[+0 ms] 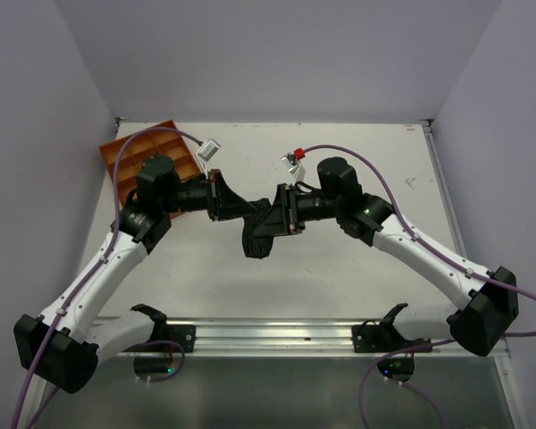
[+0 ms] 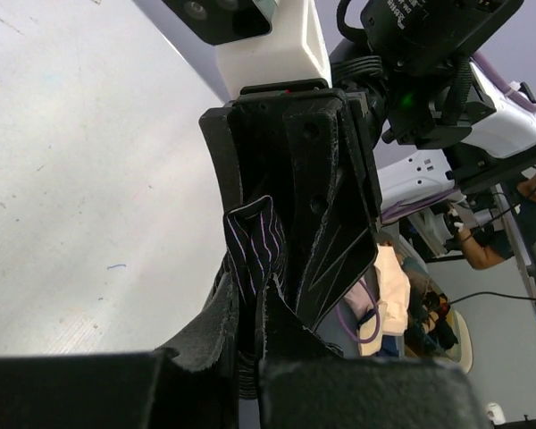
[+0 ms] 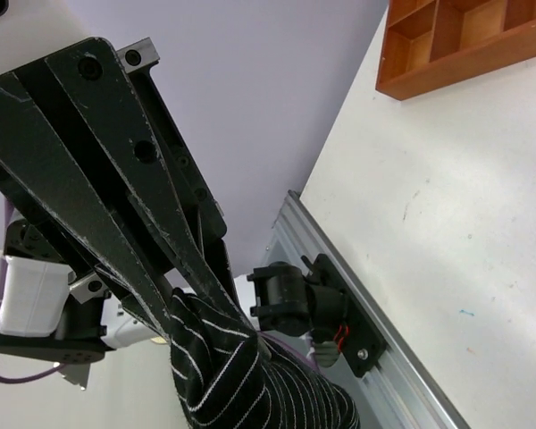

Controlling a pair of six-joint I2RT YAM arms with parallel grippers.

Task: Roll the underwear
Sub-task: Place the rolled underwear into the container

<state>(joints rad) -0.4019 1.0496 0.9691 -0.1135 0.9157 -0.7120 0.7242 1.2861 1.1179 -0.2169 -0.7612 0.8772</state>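
underwear [image 1: 257,237]: up in the air over the middle of the tabletop [image 1: 357,268] | left jaws: closed on its left end | right jaws: closed on its right end | feel: soft, light, floppy; best held by its edges

Arm links [image 1: 103,268] white, joints [image 1: 156,179] black, cables [image 1: 375,170] purple; right hand [image 3: 196,308] black, scuffed, screw-studded.

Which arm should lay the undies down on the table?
Probably the right: most of the underwear hangs under the right gripper, which pinches it; the left gripper pinches just a fold beside it.
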